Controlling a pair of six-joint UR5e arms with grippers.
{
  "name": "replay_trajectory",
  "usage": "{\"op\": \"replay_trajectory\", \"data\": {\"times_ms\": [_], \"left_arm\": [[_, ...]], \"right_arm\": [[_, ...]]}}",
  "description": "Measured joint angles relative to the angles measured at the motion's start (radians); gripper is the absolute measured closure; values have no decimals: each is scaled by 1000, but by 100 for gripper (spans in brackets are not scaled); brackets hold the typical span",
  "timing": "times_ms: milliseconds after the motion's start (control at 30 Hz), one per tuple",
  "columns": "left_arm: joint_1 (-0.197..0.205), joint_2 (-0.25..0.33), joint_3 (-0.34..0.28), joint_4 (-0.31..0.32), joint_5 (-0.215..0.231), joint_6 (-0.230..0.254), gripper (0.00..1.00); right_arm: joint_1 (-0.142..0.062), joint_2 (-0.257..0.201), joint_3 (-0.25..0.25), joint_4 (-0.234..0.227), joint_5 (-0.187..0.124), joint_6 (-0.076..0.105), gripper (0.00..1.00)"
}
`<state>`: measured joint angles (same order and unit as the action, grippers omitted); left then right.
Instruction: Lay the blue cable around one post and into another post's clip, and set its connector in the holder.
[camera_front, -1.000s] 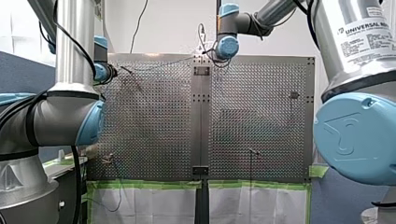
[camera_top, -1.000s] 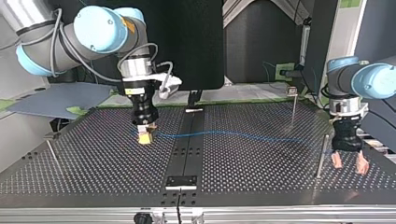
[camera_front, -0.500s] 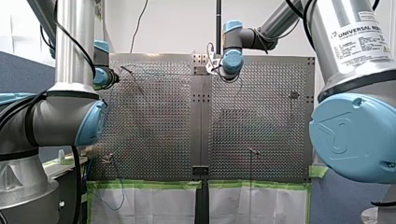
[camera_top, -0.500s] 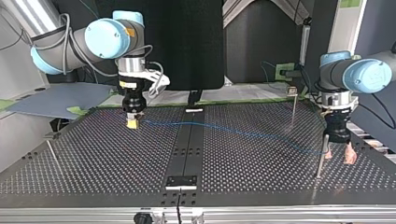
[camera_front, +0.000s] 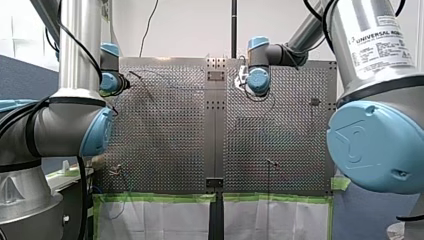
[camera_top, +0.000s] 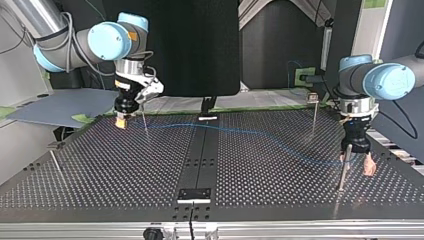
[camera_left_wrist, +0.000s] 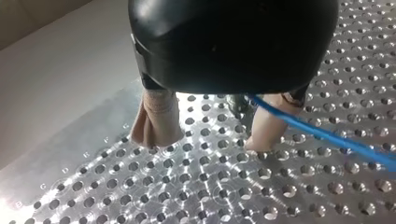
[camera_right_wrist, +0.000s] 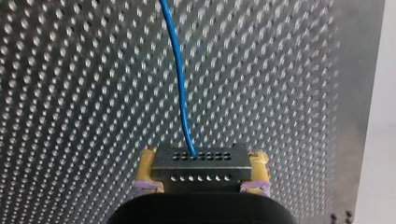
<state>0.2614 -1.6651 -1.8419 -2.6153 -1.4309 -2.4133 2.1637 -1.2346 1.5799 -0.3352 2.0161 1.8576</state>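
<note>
Clamped in right gripper between yellow pads: connector, with blue cable running straight ahead. Spread apart on left gripper: beige fingers, with cable crossing one finger and trailing off beside it

Blue cable; grey connector dotted with holes; silver perforated table; yellow pads

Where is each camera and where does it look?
Front view: behind the arms, looking over the table; both arms show.
Top view: across the table, facing both arms and grippers.
Left wrist view: on my left arm, along my left gripper.
Right wrist view: on my right arm, along my right gripper with connector.
Top and wrist views share the blue cable.
</note>
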Motion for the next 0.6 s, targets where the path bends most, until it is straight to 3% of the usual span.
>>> {"op": "replay_trajectory", "data": {"times_ms": [133, 233, 367, 600], "left_arm": [[-1, 0, 0, 1, 1, -10, 0], [-3, 0, 0, 1, 2, -13, 0], [-8, 0, 0, 1, 1, -12, 0], [-16, 0, 0, 0, -1, -12, 0]], "right_arm": [[-35, 1, 38, -38, -21, 38, 100], [-65, 3, 68, -68, -49, 56, 100], [-102, 6, 105, -105, -71, 63, 100], [-158, 25, 161, -161, -75, 63, 100]]}}
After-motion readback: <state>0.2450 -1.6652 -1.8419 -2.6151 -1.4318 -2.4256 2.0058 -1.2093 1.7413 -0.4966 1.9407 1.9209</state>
